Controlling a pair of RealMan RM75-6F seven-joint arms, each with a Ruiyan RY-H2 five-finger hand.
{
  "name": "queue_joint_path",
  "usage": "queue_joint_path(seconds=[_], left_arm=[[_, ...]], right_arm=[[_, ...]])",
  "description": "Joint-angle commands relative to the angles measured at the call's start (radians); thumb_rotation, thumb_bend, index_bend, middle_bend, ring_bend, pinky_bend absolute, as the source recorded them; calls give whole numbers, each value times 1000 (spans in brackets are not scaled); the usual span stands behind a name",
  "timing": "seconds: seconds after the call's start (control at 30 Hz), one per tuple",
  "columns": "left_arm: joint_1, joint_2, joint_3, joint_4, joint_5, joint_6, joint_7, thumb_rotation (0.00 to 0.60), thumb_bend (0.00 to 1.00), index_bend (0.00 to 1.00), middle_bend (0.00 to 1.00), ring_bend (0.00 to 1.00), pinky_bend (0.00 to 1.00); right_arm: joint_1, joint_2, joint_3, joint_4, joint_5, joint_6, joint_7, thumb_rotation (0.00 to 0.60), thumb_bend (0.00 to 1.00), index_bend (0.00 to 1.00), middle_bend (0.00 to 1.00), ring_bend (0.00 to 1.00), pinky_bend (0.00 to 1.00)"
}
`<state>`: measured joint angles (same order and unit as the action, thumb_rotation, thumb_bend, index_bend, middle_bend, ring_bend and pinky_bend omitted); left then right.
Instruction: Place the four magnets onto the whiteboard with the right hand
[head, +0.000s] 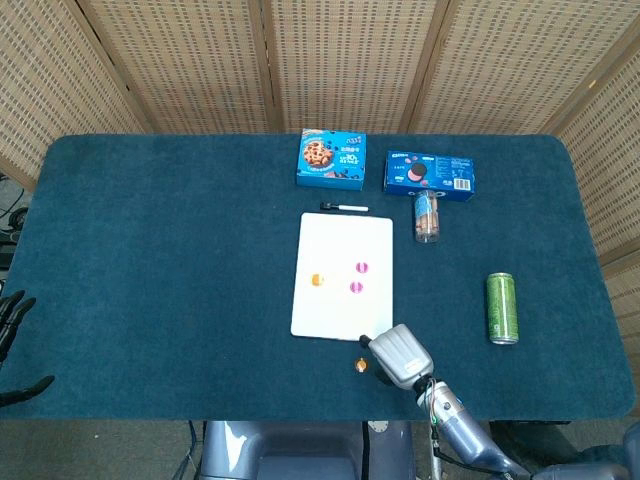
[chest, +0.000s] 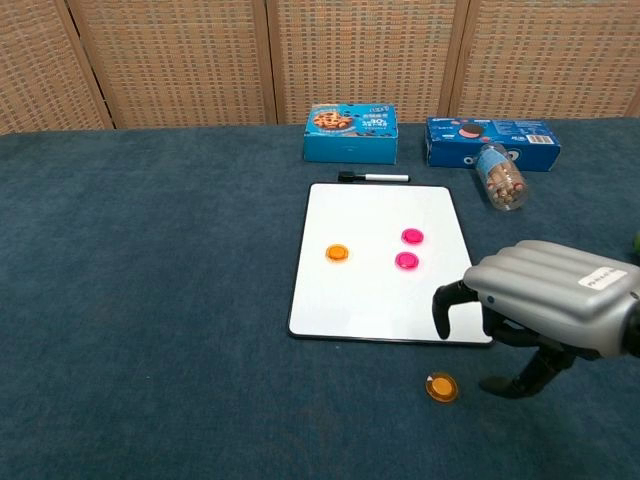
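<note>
Three magnets sit on the whiteboard (chest: 380, 255): one orange magnet (chest: 337, 253) on its left side and two pink magnets (chest: 409, 248) near its middle, close to each other. They are small, round and flat. One more orange magnet (chest: 441, 387) lies on the blue counter (chest: 150, 300), just below the whiteboard's bottom right corner. The whiteboard is a white rectangle with a thin dark rim, lying flat.

A black marker (chest: 372, 177) lies just above the whiteboard's top edge. Two blue snack boxes (chest: 350, 133) stand farther back from the whiteboard, and a tipped-over snack tube (chest: 498, 177) lies to the upper right of it. A green can (head: 501, 307) lies well off to the right of the whiteboard. Left of the whiteboard, the counter is wide blue cloth.

The right robot hand (chest: 540, 310) hangs over the counter by the whiteboard's bottom right corner, just to the right of the loose orange magnet. Its fingers (chest: 441, 308) are curled down and spread apart, and it holds nothing. One fingertip hangs over the whiteboard's bottom edge. The left robot hand (head: 12, 335) shows only as dark fingers far to the left of the whiteboard, over the counter's left end, and I cannot tell how it is set.
</note>
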<state>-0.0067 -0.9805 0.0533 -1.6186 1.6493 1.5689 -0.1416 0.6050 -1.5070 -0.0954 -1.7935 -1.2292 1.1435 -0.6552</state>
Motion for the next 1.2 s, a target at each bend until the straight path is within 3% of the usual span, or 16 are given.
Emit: queue_joint_path(seconds=[0.03,0.57,1.2], left_arm=[[0,-2,0,-1,-1,-2,6,600,0,0,0,0,0],[-1,3,-4,0,-12,-3,-10,600,0,0,0,0,0],[-1,4,-4,-1,-12,-4,-7,600,0,0,0,0,0]], right_arm=[[-19,-15,-17,8,-30,-7,17,600,311,386,954,942,1000],[-21,-100,32,88,22,-55,-42,600,311,388,954,942,1000],[-32,-129,48,135,23,-74,-51,600,311,388,954,942,1000]])
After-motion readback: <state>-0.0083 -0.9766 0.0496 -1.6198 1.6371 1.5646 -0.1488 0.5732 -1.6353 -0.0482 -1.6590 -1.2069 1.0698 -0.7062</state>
